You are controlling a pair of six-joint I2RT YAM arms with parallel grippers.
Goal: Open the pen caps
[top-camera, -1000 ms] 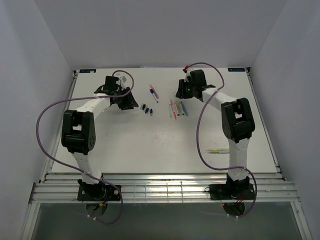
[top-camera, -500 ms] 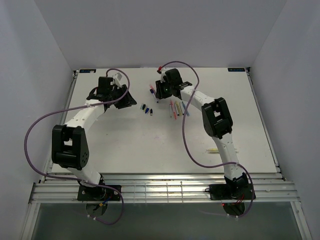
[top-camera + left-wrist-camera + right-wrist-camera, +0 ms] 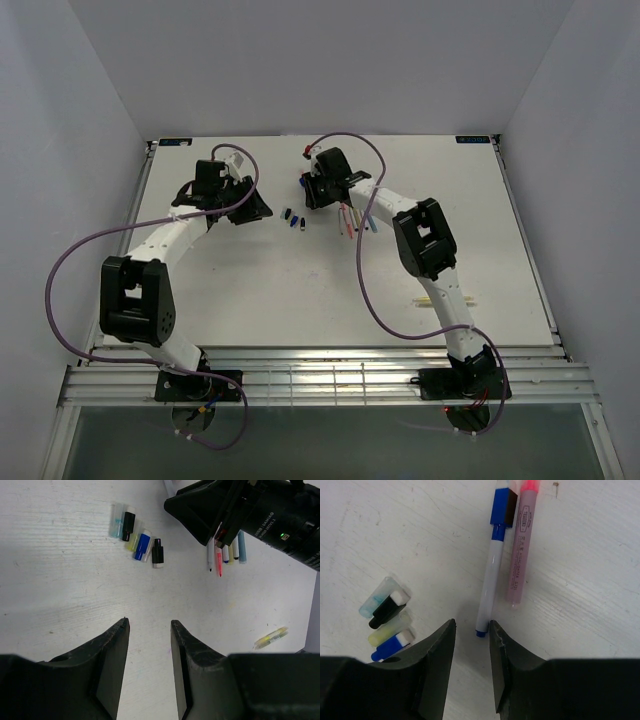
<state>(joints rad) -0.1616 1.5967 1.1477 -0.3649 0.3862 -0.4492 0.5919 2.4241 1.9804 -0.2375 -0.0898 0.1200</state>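
Observation:
Several loose pen caps lie in a cluster [image 3: 293, 218]: a clear-blue one [image 3: 376, 597], a black one [image 3: 387, 610], a yellow one [image 3: 390, 628] and a blue one [image 3: 392, 646]. They also show in the left wrist view [image 3: 136, 534]. A white pen with a blue cap [image 3: 492, 565] and a pink pen [image 3: 521, 550] lie side by side. My right gripper [image 3: 472, 625] is open, low over the table, with the white pen's blue tip between its fingertips. My left gripper [image 3: 150, 624] is open and empty over bare table, left of the caps.
A row of several uncapped pens [image 3: 356, 218] lies right of the caps, also in the left wrist view [image 3: 226, 555]. Two pens lie side by side at the near right. The right arm's black wrist [image 3: 245, 510] stands close to the caps. Purple cables loop off both arms.
My right arm has swung left from the row of pens to the white and pink pens behind the caps. My left arm has shifted slightly toward the near edge and left.

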